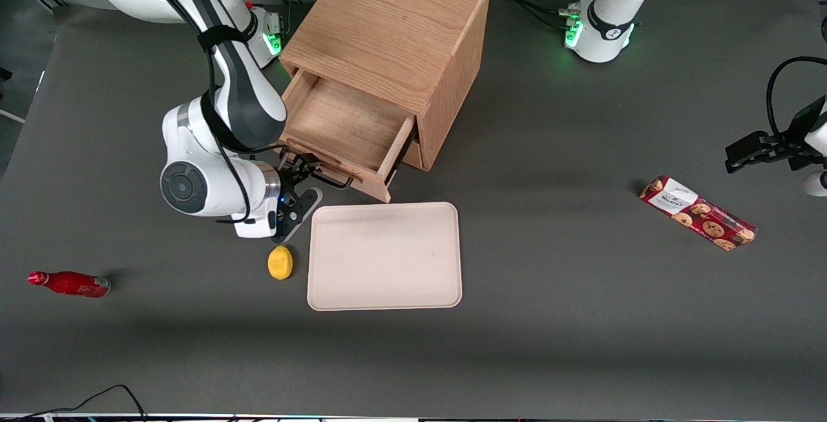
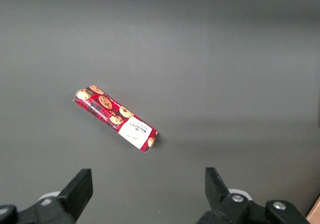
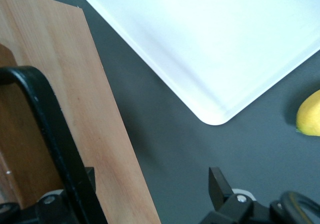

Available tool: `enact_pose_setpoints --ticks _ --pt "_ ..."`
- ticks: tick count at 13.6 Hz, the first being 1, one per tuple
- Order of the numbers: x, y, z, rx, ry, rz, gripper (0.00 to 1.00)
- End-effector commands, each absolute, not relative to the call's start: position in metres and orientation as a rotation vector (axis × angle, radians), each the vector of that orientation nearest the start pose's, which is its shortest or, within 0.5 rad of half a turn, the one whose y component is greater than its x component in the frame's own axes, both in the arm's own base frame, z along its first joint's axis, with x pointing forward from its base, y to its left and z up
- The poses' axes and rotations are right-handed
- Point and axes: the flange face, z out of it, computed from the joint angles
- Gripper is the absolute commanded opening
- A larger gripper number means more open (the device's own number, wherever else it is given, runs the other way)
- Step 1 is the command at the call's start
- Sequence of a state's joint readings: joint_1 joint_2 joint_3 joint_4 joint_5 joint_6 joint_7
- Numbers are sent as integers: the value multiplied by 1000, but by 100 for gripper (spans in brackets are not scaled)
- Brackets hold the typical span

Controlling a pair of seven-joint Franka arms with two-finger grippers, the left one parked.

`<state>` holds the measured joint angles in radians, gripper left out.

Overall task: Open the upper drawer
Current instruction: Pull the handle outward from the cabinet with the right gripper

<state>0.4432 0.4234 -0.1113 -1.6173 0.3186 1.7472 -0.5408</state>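
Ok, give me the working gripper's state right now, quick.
Gripper: open, holding nothing, its fingers spread at the handle of the pulled-out upper drawer.

Soft, even overhead light is noted. Faint shadows are cast beside the cabinet [image 1: 387, 28] and under the gripper [image 1: 302, 183] at the upper drawer's [image 1: 342, 125] front. The tray [image 3: 215, 39] is washed out white in the right wrist view.

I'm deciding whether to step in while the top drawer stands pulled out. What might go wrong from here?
The upper drawer already hangs far out; more pulling might drag it off its runners. The tool sits at the handle, well above the tray and the yellow fruit, but a careless retreat downward may knock either.
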Motion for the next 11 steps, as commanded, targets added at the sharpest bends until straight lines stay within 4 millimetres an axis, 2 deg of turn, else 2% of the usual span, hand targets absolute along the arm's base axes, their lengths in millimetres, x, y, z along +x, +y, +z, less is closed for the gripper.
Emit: enact_pose_setpoints --ticks 1,4,5,7,11 --pt "611 234 363 -2605 -1118 342 100" --pt "625 214 356 -2622 -1075 336 100" --pt "629 213 359 -2626 -1075 321 100" --pt "637 200 358 -2636 -1044 314 100" --pt "647 189 361 -2647 -1017 288 100"
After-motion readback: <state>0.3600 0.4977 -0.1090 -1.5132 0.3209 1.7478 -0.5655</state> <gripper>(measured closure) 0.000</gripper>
